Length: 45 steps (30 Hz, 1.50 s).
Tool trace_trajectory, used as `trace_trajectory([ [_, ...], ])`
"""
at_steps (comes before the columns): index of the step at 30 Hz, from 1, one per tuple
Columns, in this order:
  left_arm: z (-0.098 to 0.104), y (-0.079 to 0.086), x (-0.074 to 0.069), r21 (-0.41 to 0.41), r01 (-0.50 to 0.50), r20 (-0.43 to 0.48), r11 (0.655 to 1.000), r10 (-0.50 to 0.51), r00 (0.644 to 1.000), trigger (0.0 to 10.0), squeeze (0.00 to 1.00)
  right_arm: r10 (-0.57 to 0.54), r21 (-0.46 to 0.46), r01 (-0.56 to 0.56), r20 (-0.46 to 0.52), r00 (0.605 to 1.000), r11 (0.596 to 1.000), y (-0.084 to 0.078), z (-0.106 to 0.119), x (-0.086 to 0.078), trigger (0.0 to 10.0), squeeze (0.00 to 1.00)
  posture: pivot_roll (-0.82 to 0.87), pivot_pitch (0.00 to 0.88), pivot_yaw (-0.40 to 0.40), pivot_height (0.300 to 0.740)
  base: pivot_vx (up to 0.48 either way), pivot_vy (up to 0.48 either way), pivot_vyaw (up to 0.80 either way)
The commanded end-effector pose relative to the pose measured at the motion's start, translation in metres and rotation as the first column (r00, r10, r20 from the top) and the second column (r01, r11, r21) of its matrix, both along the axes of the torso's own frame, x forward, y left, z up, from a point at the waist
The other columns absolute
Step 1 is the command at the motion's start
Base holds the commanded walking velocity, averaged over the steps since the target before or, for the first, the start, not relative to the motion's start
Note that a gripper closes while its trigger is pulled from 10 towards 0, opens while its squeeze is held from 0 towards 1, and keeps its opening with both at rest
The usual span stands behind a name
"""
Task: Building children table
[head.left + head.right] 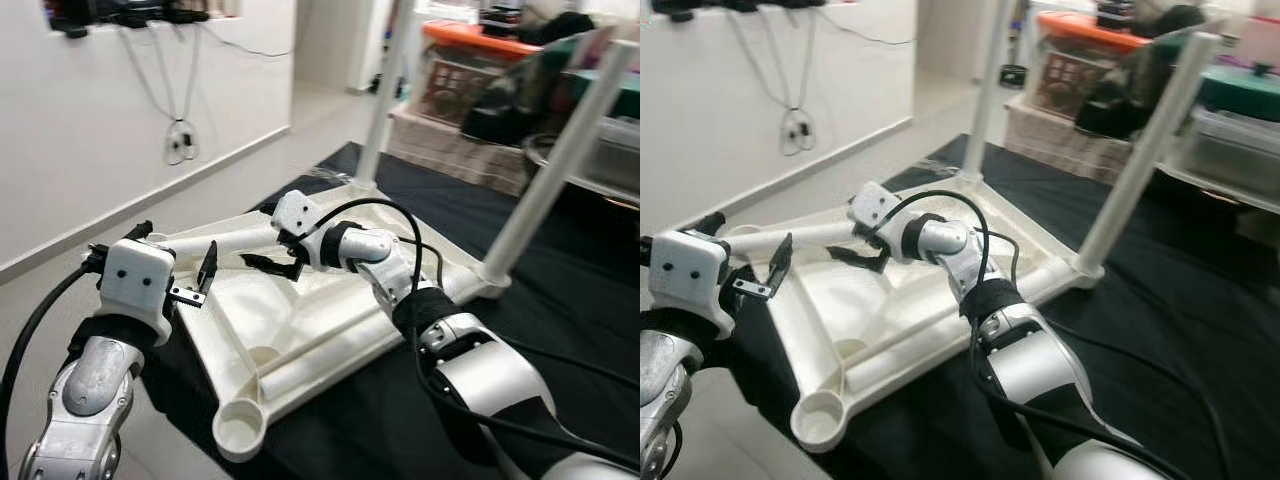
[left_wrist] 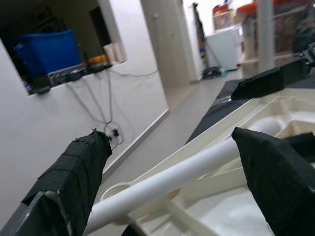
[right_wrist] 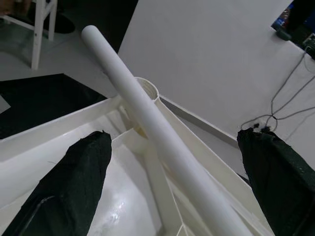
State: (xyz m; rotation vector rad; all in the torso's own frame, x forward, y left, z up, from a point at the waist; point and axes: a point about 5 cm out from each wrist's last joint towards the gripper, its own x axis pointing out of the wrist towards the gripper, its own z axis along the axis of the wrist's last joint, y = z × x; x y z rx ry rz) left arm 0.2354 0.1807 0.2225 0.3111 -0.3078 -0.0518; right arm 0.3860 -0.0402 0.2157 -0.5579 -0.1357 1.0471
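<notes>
We see the white tabletop (image 1: 330, 330) lying upside down on the black mat (image 1: 560, 330), in the middle of the left eye frame, with two legs already standing up from its far corners toward the upper right. A loose leg (image 1: 235, 240) lies across the tabletop's upper-left corner, its long axis running from left of centre toward the middle of the frame, roughly along that edge. Our right gripper (image 1: 272, 263) sits just at the leg's inner end, fingers apart and holding nothing; in the right wrist view the leg (image 3: 157, 132) runs between the two pads without touching either. Our left gripper (image 1: 190, 280) hangs near the leg's outer end, also spread and empty. We judge the right nearer, so it should close across the leg, not along it
</notes>
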Motion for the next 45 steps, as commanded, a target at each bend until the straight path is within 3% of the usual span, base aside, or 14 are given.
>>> trace_trajectory([
  [1, -0.001, -0.006, -0.003, 0.008, 0.029, 0.0, 1.0, -0.029, 1.0, 10.0, 0.0, -0.012, 0.003, 0.012, -0.021, 1.0, 1.0, -0.013, 0.003, 0.004, 10.0, 0.0, 0.16, 0.0, -0.136, 0.74, 0.0, 0.0, 0.8],
  [6, -0.016, -0.019, -0.009, 0.048, 0.137, -0.083, 0.989, -0.133, 0.988, 10.0, 0.0, 0.05, -0.082, -0.055, -0.063, 0.997, 0.995, -0.039, 0.004, 0.004, 10.0, 0.0, 0.15, 0.0, -0.132, 0.74, 0.0, 0.0, 0.32],
  [12, -0.028, -0.028, -0.014, 0.088, 0.191, -0.134, 0.978, -0.179, 0.975, 10.0, 0.0, 0.125, -0.138, -0.141, -0.122, 0.985, 0.98, -0.054, 0.003, 0.0, 10.0, 0.0, 0.14, 0.0, -0.129, 0.74, 0.0, 0.0, 0.0],
  [14, -0.03, -0.03, -0.015, 0.09, 0.202, -0.145, 0.975, -0.188, 0.971, 10.0, 0.0, 0.156, -0.159, -0.181, -0.154, 0.976, 0.971, -0.061, 0.003, -0.002, 10.0, 0.0, 0.14, 0.0, -0.13, 0.74, 0.0, 0.0, 0.0],
  [16, -0.033, -0.031, -0.016, 0.087, 0.208, -0.155, 0.974, -0.193, 0.969, 10.0, 0.0, 0.206, -0.227, -0.259, -0.23, 0.951, 0.939, -0.079, 0.003, -0.006, 10.0, 0.0, 0.14, 0.0, -0.131, 0.74, 0.0, 0.0, 0.0],
  [20, -0.033, -0.031, -0.016, 0.087, 0.208, -0.157, 0.974, -0.193, 0.969, 10.0, 0.0, 0.205, -0.266, -0.273, -0.257, 0.944, 0.924, -0.088, 0.003, -0.007, 10.0, 0.0, 0.13, 0.0, -0.136, 0.74, 0.0, 0.0, 0.0],
  [22, -0.035, -0.034, -0.02, 0.075, 0.23, -0.171, 0.97, -0.215, 0.961, 10.0, 0.0, 0.097, -0.394, -0.218, -0.304, 0.948, 0.893, -0.123, 0.005, -0.006, 10.0, 0.0, 0.13, 0.0, -0.145, 0.74, 0.0, 0.0, 0.0],
  [25, -0.038, -0.037, -0.023, 0.072, 0.258, -0.191, 0.964, -0.24, 0.952, 10.0, 0.0, 0.035, -0.437, -0.177, -0.314, 0.949, 0.882, -0.136, 0.003, -0.006, 10.0, 0.0, 0.12, 0.0, -0.146, 0.74, 0.0, 0.0, 0.0],
  [28, -0.04, -0.038, -0.024, 0.072, 0.267, -0.198, 0.961, -0.248, 0.948, 10.0, 0.0, 0.011, -0.459, -0.167, -0.322, 0.947, 0.872, -0.142, 0.0, -0.007, 10.0, 0.0, 0.12, 0.0, -0.147, 0.74, 0.0, 0.0, 0.0],
  [30, -0.041, -0.039, -0.025, 0.073, 0.272, -0.204, 0.96, -0.253, 0.946, 10.0, 0.0, -0.018, -0.51, -0.175, -0.35, 0.937, 0.842, -0.153, -0.008, -0.01, 10.0, 0.0, 0.12, 0.0, -0.15, 0.74, 0.0, 0.0, 0.0],
  [35, -0.041, -0.038, -0.025, 0.073, 0.27, -0.204, 0.96, -0.251, 0.946, 10.0, 0.0, -0.019, -0.534, -0.2, -0.376, 0.926, 0.822, -0.159, -0.011, -0.013, 10.0, 0.0, 0.12, 0.0, -0.152, 0.74, 0.0, 0.0, 0.0],
  [37, -0.042, -0.038, -0.025, 0.074, 0.266, -0.203, 0.961, -0.247, 0.948, 10.0, 0.0, -0.018, -0.578, -0.276, -0.45, 0.893, 0.768, -0.172, -0.016, -0.021, 10.0, 0.0, 0.11, 0.0, -0.157, 0.74, 0.0, 0.0, 0.0],
  [41, -0.042, -0.038, -0.025, 0.074, 0.264, -0.203, 0.962, -0.245, 0.948, 10.0, 0.0, -0.009, -0.596, -0.329, -0.492, 0.871, 0.732, -0.177, -0.019, -0.026, 10.0, 0.0, 0.11, 0.0, -0.159, 0.74, 0.0, 0.0, 0.0],
  [45, -0.043, -0.038, -0.024, 0.072, 0.26, -0.201, 0.963, -0.241, 0.95, 10.0, 0.0, -0.006, -0.624, -0.405, -0.549, 0.836, 0.669, -0.183, -0.027, -0.033, 10.0, 0.0, 0.11, 0.0, -0.163, 0.74, 0.0, 0.0, 0.0],
])
